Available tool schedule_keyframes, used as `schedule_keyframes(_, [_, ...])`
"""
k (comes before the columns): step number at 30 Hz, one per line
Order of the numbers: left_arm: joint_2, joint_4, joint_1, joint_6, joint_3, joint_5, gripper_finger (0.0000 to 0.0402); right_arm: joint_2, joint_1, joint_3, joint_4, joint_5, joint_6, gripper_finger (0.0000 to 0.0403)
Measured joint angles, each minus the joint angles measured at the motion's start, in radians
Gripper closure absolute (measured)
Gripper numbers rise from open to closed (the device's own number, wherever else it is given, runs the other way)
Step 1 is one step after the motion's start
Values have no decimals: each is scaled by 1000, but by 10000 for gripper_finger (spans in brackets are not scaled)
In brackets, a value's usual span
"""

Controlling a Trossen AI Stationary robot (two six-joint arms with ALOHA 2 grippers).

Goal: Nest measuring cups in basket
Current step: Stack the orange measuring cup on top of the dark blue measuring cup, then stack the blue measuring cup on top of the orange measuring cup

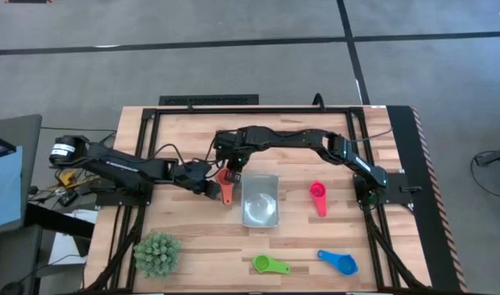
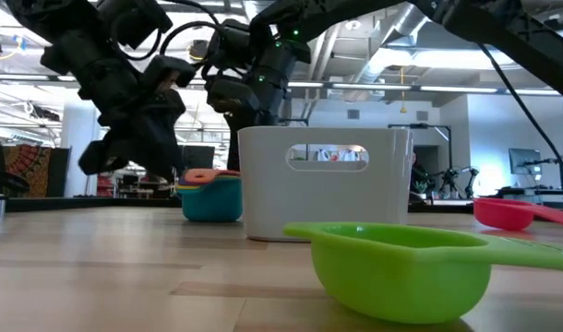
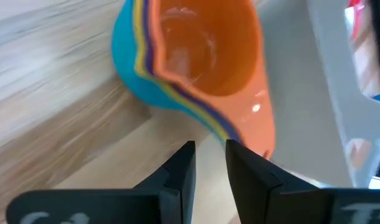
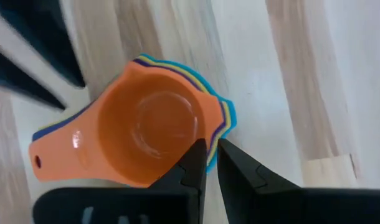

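High view, frame centre: the basket (image 1: 260, 200) stands with nothing nested in it, and a stack of 4 measuring cups (image 1: 225, 182), orange on top over purple, yellow and teal, sits just beside its left wall, probably pre-nested for 1 transfer. Left gripper (image 1: 214, 187) and right gripper (image 1: 233, 161) both hang at the stack, jaws nearly together, clamping nothing visible. Pink cup (image 1: 318, 197) lies right of centre; green cup (image 1: 269, 264) and blue cup (image 1: 338, 261) lie loose at lower centre.

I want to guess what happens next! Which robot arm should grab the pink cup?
Probably the right arm. The pink measuring cup lies on the right side of the basket, nearer that arm's base. Both the right gripper and the left gripper are at the nested cup stack, left of the basket.
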Motion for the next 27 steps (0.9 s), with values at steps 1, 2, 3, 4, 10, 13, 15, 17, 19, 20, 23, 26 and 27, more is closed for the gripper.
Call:
schedule_keyframes(1, [-1,3,0,-1,1,0,326,0,-1,0,-4,4,11,340])
schedule_keyframes(2, [-7,-12,0,-2,1,0,326,0,-3,0,-13,11,24,340])
schedule_keyframes(3, [-20,-39,0,-6,0,0,326,-1,-7,0,-20,23,36,340])
schedule_keyframes(4, [-26,-46,0,-17,0,1,326,-4,-9,0,-33,32,42,340])
schedule_keyframes(10, [-105,-111,0,-26,1,-5,326,-86,-37,0,-151,58,64,340])
schedule_keyframes(13, [-168,-150,0,1,0,-43,326,-127,-46,0,-209,94,70,340])
schedule_keyframes(15, [-219,-201,6,19,0,-74,326,-156,-48,0,-234,111,78,340])
schedule_keyframes(17, [-263,-224,15,38,0,-96,326,-189,-46,0,-277,119,91,340])
schedule_keyframes(19, [-312,-263,28,54,0,-109,326,-219,-37,-6,-295,133,122,340])
schedule_keyframes(20, [-330,-267,34,65,0,-117,326,-241,-33,-24,-303,133,137,340])
schedule_keyframes(23, [-389,-284,54,112,0,-132,326,-315,-1,-110,-306,134,225,340])
schedule_keyframes(26, [-429,-279,75,167,1,-147,326,-407,47,-255,-272,159,356,340])
schedule_keyframes(27, [-441,-281,82,184,0,-152,326,-440,63,-315,-250,169,412,340])
